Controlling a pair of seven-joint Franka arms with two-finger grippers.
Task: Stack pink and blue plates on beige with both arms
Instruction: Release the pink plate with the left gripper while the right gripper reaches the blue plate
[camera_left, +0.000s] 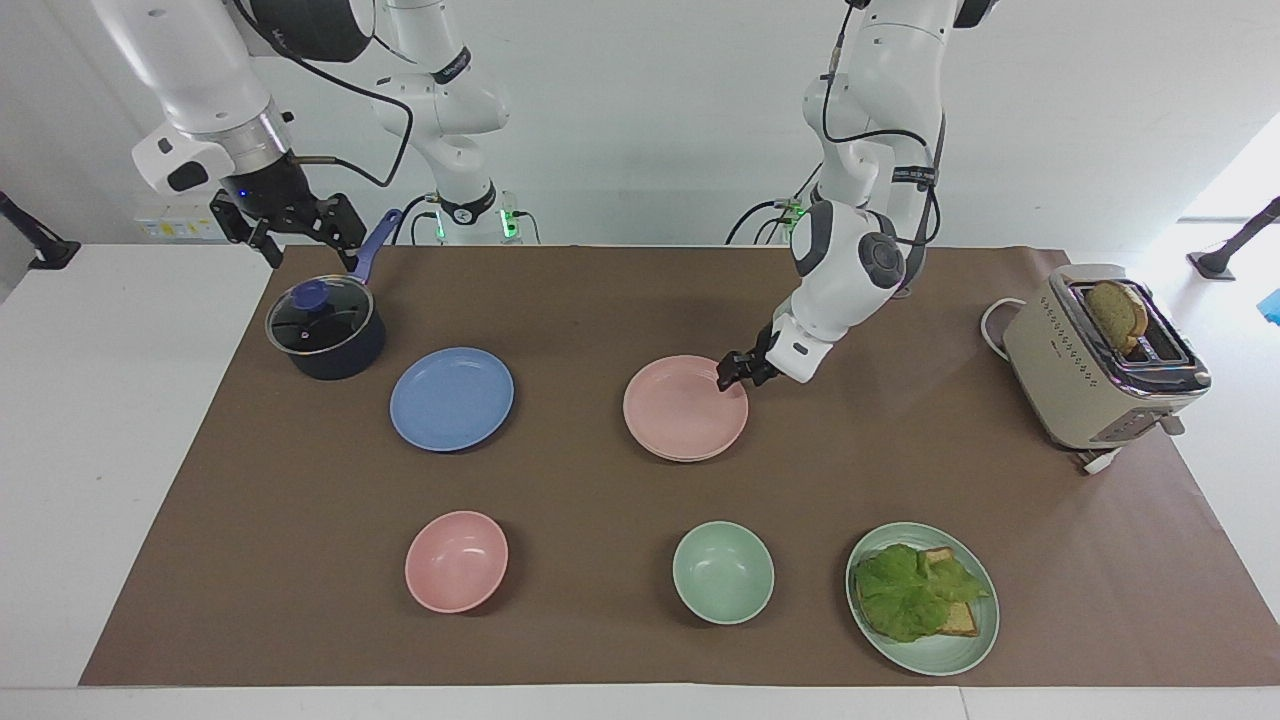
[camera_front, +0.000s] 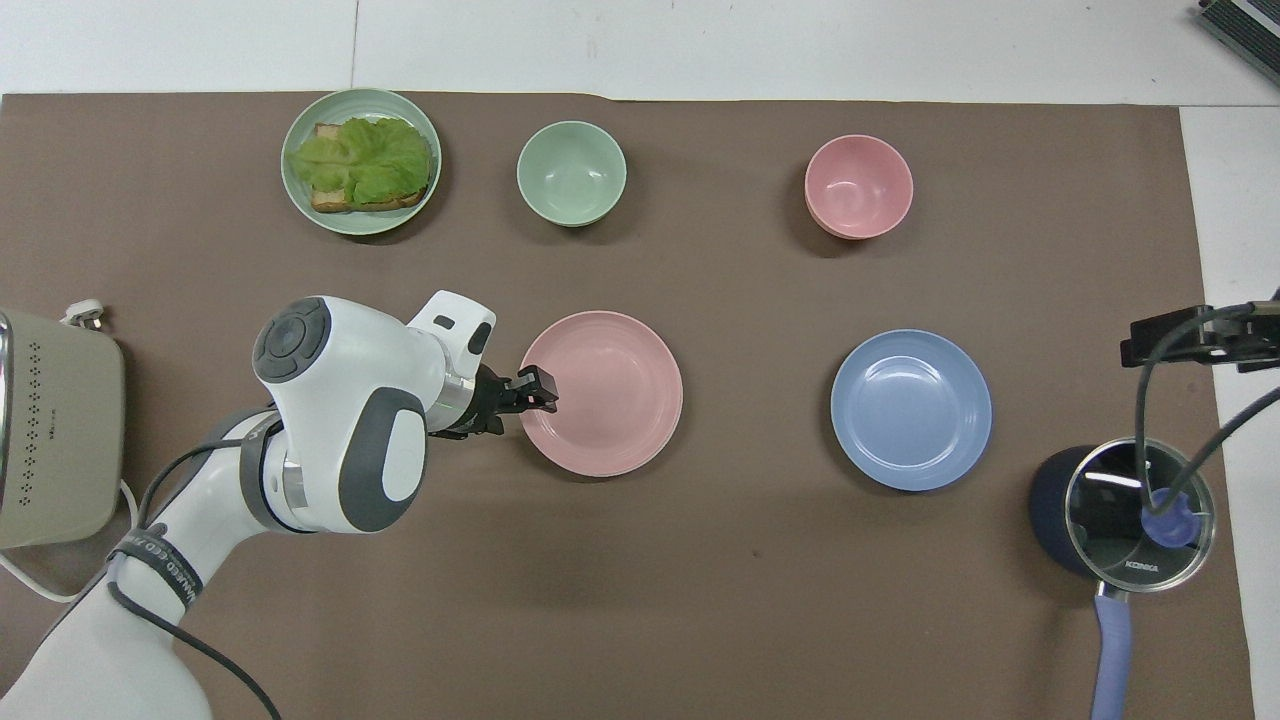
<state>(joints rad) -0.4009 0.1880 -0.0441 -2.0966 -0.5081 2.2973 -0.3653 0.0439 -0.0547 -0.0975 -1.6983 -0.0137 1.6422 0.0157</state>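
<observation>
pink plate (camera_left: 684, 406) at mid-mat, seated on the beige plate (camera_left: 690, 456), of which only a thin rim sliver shows under the edge farther from the robots in the facing view; beige fully covered from overhead. blue plate (camera_left: 452, 398) flat on the brown mat (camera_left: 600, 300), well apart, toward the right arm's end, nothing on it. left gripper (camera_left: 733, 371) at the pink plate's rim on the left arm's side, fingers spread apart over the edge, gripping nothing; contact with the rim hard to judge. left arm (camera_left: 850, 270) bent down steeply from its base, wrist angled toward the plate, forearm hiding a patch of mat from overhead. right gripper (camera_left: 290, 225) raised, over the mat's edge beside the dark pot (camera_left: 326, 328), fingers apart and empty; mostly cut off at the overhead frame's border, right arm starting to move. pink bowl (camera_left: 456, 560), green bowl (camera_left: 723, 572), green plate with lettuce and bread (camera_left: 922, 598) in the row farthest from the robots. toaster (camera_left: 1100, 358) with bread in a slot at the left arm's end, partly cut off from overhead.
</observation>
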